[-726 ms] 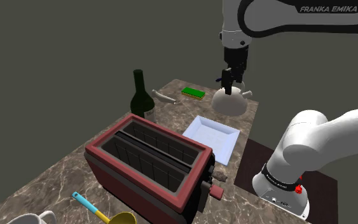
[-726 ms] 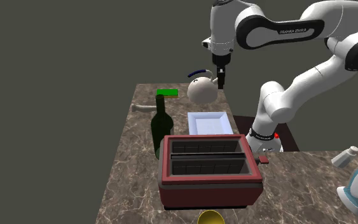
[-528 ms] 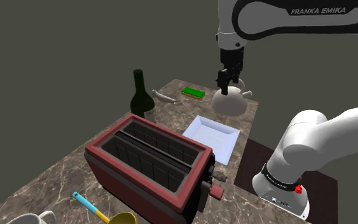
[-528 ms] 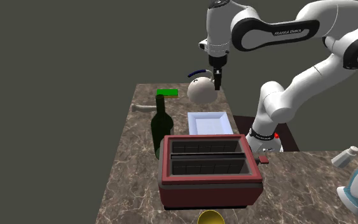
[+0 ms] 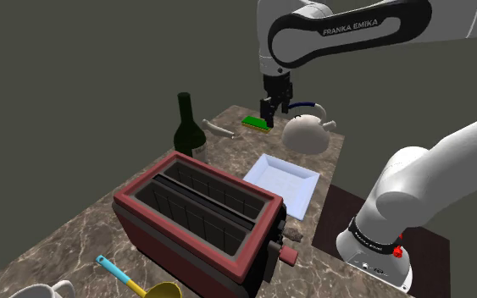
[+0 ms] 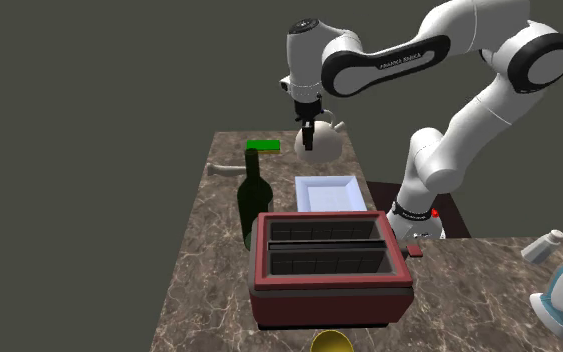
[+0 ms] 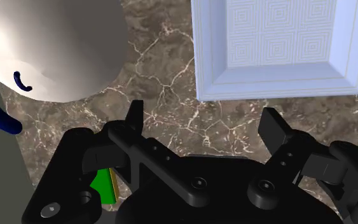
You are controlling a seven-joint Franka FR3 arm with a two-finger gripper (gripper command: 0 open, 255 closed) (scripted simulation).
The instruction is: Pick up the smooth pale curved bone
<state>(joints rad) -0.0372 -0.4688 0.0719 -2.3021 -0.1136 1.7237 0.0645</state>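
The pale curved bone [image 5: 218, 129] lies on the marble tabletop [image 5: 228, 157] near its far edge, just behind the dark bottle [image 5: 188, 131]; across the table it appears as a bone [image 6: 224, 171] at the left edge. My gripper [image 5: 266, 117] hangs above the green block [image 5: 257, 124], to the right of the bone in the shoulder view and well above the table. Seen from the wrist, the gripper [image 7: 203, 121] is open, its fingers apart with nothing between them. From the second exterior view the gripper [image 6: 307, 143] hovers in front of the white kettle [image 6: 321, 145].
A white kettle [image 5: 306, 134] with a blue handle stands beside a white square tray [image 5: 280, 178]. A red toaster [image 5: 202, 220] takes up the table's near half. The kettle [image 7: 56, 51], tray [image 7: 279, 51] and green block [image 7: 104, 188] lie under the hand.
The arm has swung to the shoulder view's left, carrying the gripper from above the kettle to above the green block, closer to the bone. Nothing on the table moved.
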